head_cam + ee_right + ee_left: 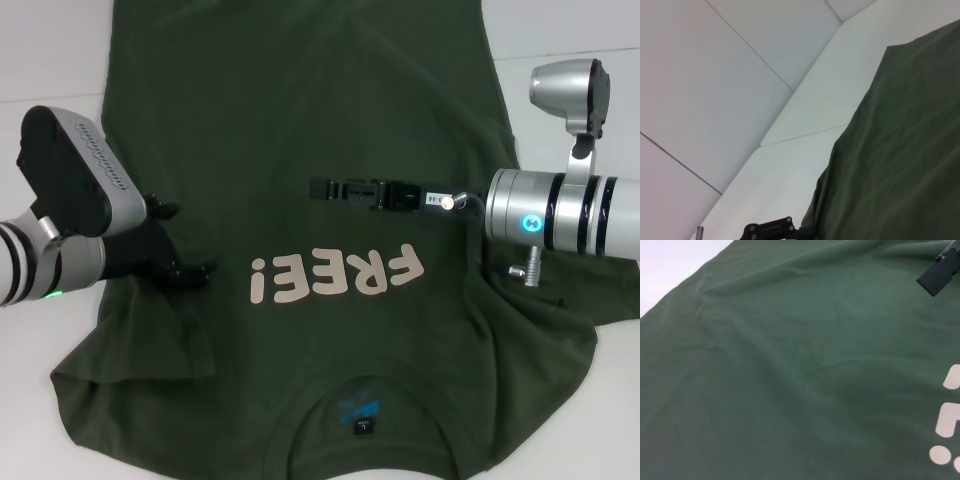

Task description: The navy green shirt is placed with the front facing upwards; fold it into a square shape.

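Olive-green cotton of the navy green shirt (300,150) is spread front-up on the white table (50,60), unfolded. Beside its lettering (335,275), the left gripper (180,255) is set at the sleeve side; the right gripper (335,188) is held just above the lettering. Neither gripper's opening can be told. A first side fold seems pending; an edge must be pinched.

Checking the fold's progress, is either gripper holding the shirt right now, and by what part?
Cannot be told: left gripper sits on navy green shirt, right gripper over it.
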Available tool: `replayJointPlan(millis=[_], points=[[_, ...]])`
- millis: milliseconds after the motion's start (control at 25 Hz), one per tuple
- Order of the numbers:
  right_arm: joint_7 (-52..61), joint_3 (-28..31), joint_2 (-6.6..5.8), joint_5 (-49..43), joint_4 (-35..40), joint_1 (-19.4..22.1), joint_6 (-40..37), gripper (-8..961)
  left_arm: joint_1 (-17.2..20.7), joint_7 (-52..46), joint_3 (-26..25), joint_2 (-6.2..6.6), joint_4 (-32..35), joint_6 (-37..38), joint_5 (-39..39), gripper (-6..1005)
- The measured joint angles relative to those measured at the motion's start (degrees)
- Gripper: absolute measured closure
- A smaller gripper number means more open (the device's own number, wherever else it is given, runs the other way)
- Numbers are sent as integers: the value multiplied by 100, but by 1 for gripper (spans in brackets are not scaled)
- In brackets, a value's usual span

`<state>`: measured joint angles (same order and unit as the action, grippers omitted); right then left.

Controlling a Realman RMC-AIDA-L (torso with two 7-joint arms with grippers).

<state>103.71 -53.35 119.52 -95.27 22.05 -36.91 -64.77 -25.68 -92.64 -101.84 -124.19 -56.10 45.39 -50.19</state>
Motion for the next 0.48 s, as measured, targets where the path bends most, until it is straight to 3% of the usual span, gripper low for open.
replayJointPlan(millis=[80, 480], points=[[-1, 1, 0, 0, 1, 1, 0, 72, 4, 0, 0, -4, 7, -41, 0, 100], [-9, 15, 0, 0, 2, 18, 0, 71, 42, 0, 103, -5, 14, -67, 5, 290]])
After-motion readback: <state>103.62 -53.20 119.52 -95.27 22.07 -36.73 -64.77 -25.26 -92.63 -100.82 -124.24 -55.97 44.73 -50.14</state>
